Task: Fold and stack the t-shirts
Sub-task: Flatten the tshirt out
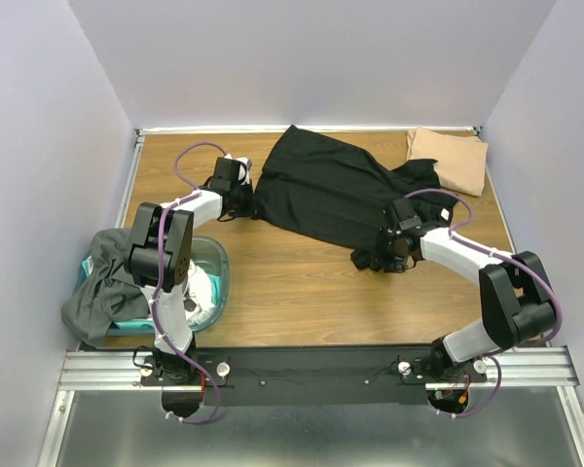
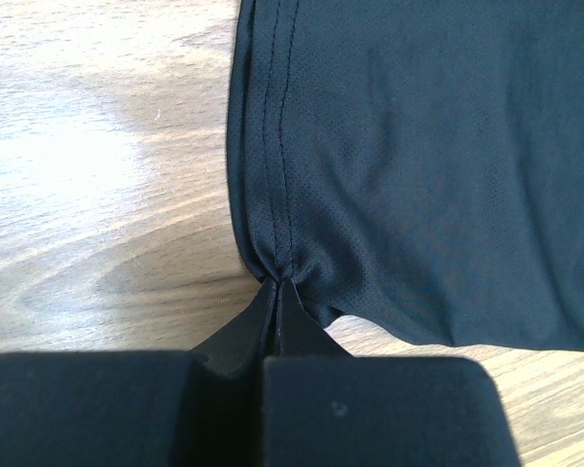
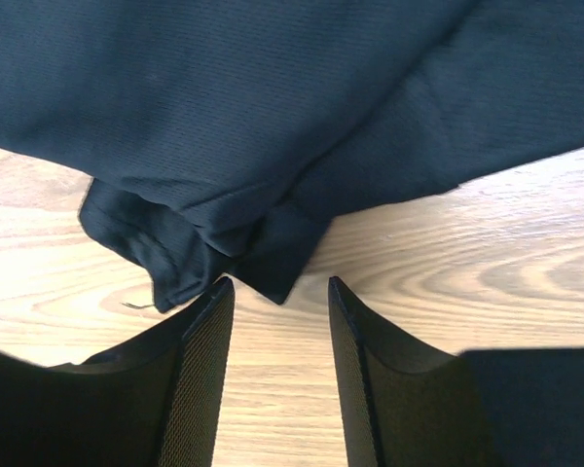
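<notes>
Left pincer [image 2: 275, 292]: clenched on hem corner of black t-shirt [image 1: 321, 195], which lies spread and unfolded between both pincers on table [image 1: 302, 292]. Right pincer [image 3: 277, 292]: jaws apart, bunched cloth corner just ahead, ungripped. Tan t-shirt [image 1: 450, 159]: apparently folded, beyond right pincer. Grey t-shirt [image 1: 102, 287]: draped over tub [image 1: 219, 268], to left of left pincer. Most folding and all stacking outstanding.

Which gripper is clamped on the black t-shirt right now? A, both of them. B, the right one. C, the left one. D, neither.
C: the left gripper is shut on the hem of the black t-shirt, while the right gripper has its jaws apart with a bunched corner of the cloth just at their tips.
</notes>
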Controlling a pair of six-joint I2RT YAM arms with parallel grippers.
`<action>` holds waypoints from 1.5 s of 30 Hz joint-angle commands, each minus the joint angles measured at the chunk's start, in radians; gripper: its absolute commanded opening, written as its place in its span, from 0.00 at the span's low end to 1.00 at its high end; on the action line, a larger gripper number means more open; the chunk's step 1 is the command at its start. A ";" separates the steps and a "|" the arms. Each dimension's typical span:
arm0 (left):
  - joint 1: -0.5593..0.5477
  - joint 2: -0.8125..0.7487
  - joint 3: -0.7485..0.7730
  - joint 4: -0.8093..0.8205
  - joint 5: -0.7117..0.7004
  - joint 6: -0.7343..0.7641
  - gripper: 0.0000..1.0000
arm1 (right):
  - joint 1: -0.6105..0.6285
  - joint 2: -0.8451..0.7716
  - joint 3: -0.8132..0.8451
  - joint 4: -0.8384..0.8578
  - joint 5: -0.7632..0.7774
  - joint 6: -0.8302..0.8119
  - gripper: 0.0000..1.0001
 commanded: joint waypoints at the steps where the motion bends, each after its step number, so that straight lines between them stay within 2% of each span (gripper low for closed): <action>1: 0.005 -0.019 -0.026 -0.022 0.023 0.016 0.00 | 0.027 0.042 0.025 -0.015 0.061 0.020 0.48; 3: 0.005 -0.019 -0.028 -0.020 0.023 0.016 0.00 | 0.040 0.053 0.025 -0.015 0.076 0.026 0.45; 6: 0.005 -0.022 -0.026 -0.020 0.026 0.015 0.00 | 0.041 0.068 0.027 -0.027 0.091 0.037 0.32; 7: 0.005 -0.022 -0.028 -0.020 0.024 0.018 0.00 | 0.040 0.076 0.032 -0.030 0.101 0.040 0.22; 11: 0.010 -0.029 -0.026 -0.026 0.020 0.018 0.00 | 0.041 0.057 0.050 -0.111 0.131 0.042 0.01; 17: 0.020 -0.065 -0.008 -0.049 0.009 0.019 0.00 | 0.041 -0.067 0.050 -0.251 0.148 0.037 0.00; 28: 0.033 -0.186 -0.034 -0.118 -0.065 0.044 0.00 | 0.041 -0.295 0.016 -0.527 0.131 0.124 0.00; 45: 0.037 -0.445 -0.147 -0.209 -0.125 0.025 0.00 | 0.041 -0.461 0.090 -0.810 0.131 0.212 0.00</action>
